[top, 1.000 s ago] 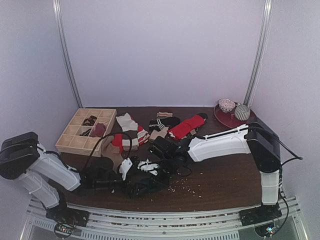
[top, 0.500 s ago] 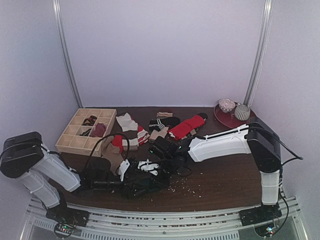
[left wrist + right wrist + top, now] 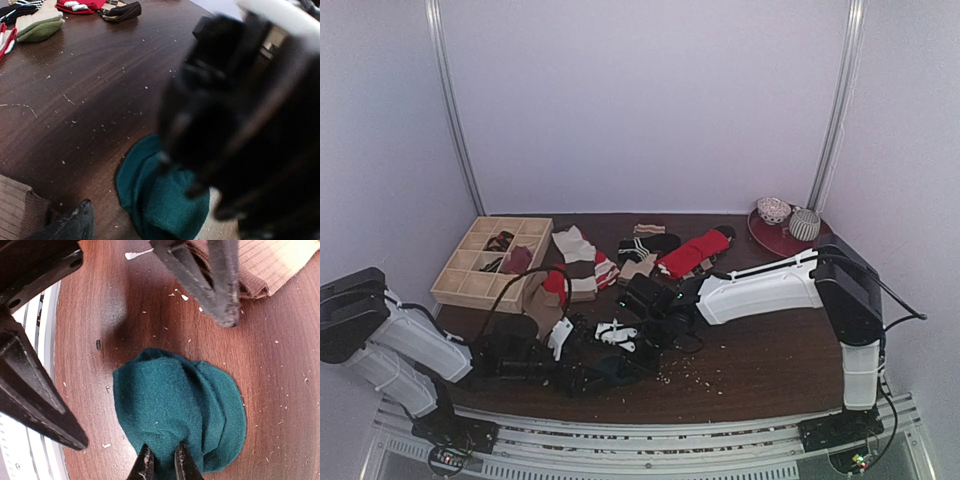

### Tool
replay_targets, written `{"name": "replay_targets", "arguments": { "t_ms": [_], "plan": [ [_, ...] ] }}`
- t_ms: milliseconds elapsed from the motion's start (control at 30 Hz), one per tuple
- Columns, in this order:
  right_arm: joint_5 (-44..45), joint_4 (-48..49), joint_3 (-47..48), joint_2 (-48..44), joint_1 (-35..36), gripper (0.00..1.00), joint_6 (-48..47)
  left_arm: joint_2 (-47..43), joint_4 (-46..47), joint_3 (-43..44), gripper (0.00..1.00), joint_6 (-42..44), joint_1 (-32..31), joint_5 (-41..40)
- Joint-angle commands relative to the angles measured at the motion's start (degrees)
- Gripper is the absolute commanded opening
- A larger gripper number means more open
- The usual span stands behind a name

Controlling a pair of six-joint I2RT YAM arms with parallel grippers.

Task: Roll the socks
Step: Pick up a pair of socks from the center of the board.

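**Free room and obstructions.** Bare table [image 3: 770, 365] shows at the front right, carrying only scattered crumbs [image 3: 690, 378]. The right arm [image 3: 760, 288] spans the middle. Behind it lie loose socks [image 3: 620, 255], with a wooden box [image 3: 490, 262] at the rear left and a red plate [image 3: 775, 238] at the rear right. Near centre, both grippers crowd the teal sock [image 3: 175, 410]: the left gripper [image 3: 153, 381] straddles it, spread wide, and the right gripper [image 3: 161, 465] pinches its edge.

Two arms [image 3: 760, 290], one teal sock bundle [image 3: 175, 410], one wooden tray [image 3: 470, 298], one plate [image 3: 770, 243].
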Motion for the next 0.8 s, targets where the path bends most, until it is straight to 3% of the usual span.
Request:
{"name": "replay_targets", "arguments": {
  "t_ms": [0, 400, 667, 767],
  "plan": [
    [6.7, -11.8, -4.7, 5.5, -0.1, 0.10, 0.0, 3.8, 12.1, -1.9, 0.98, -2.9, 2.1, 3.0],
    [7.0, -12.3, -4.8, 5.9, -0.1, 0.10, 0.0, 12.5, 19.0, -0.4, 0.97, -5.8, 2.8, 12.5],
    [7.5, -12.5, -4.8, 5.7, -0.1, 0.10, -0.1, 18.2, 22.9, -0.6, 0.82, -8.3, 2.8, 17.7],
    [7.6, -12.2, -5.1, 5.4, -0.1, 0.10, 0.1, 18.0, 19.1, -0.9, 0.76, -7.6, 2.8, 16.2]
  ]
}}
